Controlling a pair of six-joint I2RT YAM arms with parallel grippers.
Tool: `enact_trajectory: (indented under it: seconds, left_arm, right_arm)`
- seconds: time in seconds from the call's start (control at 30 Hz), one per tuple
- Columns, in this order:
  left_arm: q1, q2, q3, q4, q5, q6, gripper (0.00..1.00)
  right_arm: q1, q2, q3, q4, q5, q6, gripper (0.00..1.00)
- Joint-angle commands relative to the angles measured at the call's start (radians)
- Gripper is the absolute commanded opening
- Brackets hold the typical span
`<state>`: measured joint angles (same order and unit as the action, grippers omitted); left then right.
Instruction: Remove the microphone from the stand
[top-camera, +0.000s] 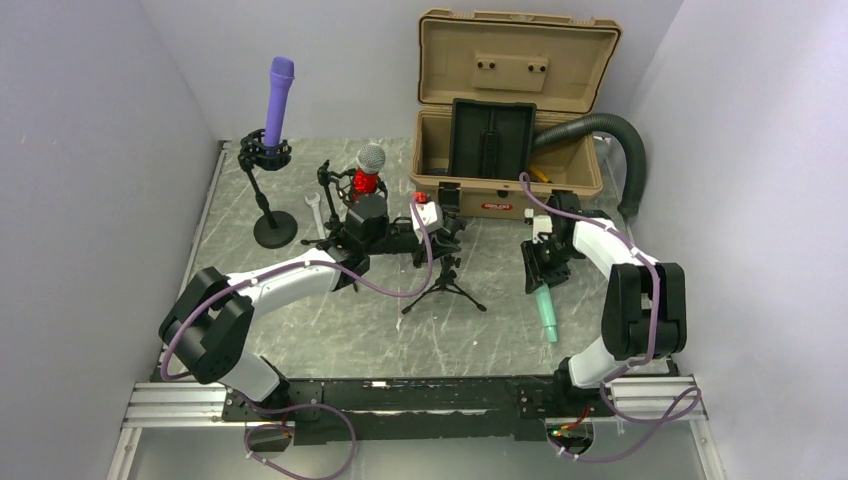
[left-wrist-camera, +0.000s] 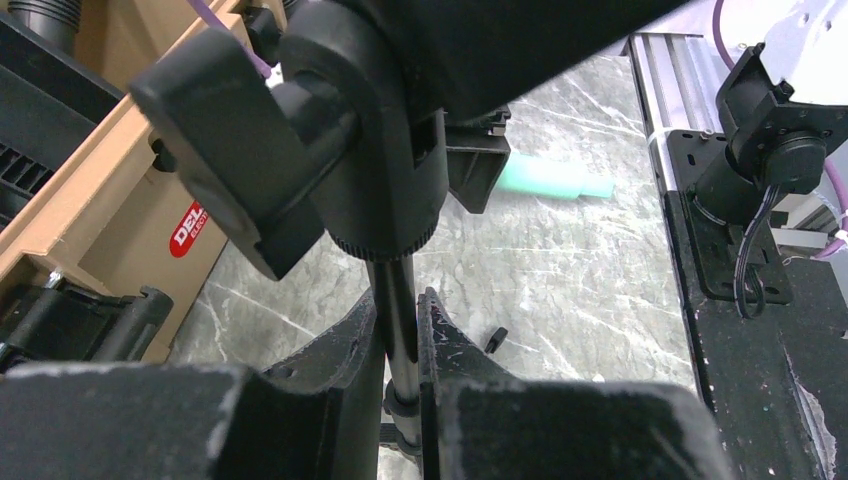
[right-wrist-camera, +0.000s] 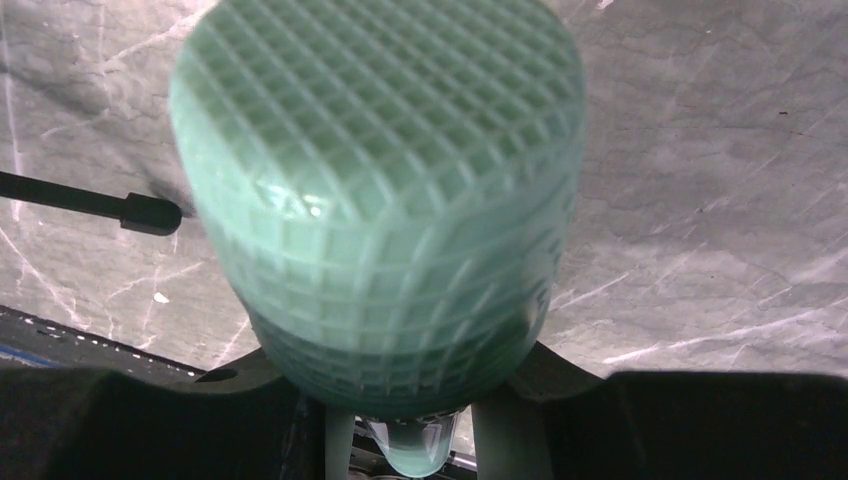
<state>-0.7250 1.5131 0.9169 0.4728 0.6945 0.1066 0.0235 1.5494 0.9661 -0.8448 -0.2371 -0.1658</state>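
The mint-green microphone (top-camera: 546, 308) is off the stand, to its right, with my right gripper (top-camera: 543, 268) shut on it. Its narrow end points toward the near edge. In the right wrist view its gridded head (right-wrist-camera: 380, 190) fills the frame above my right gripper (right-wrist-camera: 410, 405), whose fingers flank it. The black tripod stand (top-camera: 445, 285) stands mid-table. My left gripper (top-camera: 440, 238) is shut on its pole (left-wrist-camera: 398, 305), which runs between the fingers of that left gripper (left-wrist-camera: 400, 325). The stand's clip (left-wrist-camera: 250, 170) holds nothing. The microphone (left-wrist-camera: 545, 178) shows beyond it.
A purple microphone (top-camera: 278, 95) stands in a round-based stand (top-camera: 274, 230) at back left. A red microphone with a silver head (top-camera: 369, 170) is behind my left arm. An open tan case (top-camera: 510, 120) and a black hose (top-camera: 615, 135) sit at the back. A wrench (top-camera: 313, 212) lies nearby.
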Motion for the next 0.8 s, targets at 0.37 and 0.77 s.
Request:
enact_trajectory:
  seconds: [0.37,0.77]
  left_arm:
    - [0.010,-0.034,0.004,-0.012,-0.053,0.028,0.02]
    - [0.009,-0.023,0.016,-0.029,-0.058,0.022,0.02]
  right_arm:
    - [0.050,0.132,0.007,0.028,0.073,0.029,0.41]
    - [0.067,0.201,0.011,0.027,0.082,0.030,0.54]
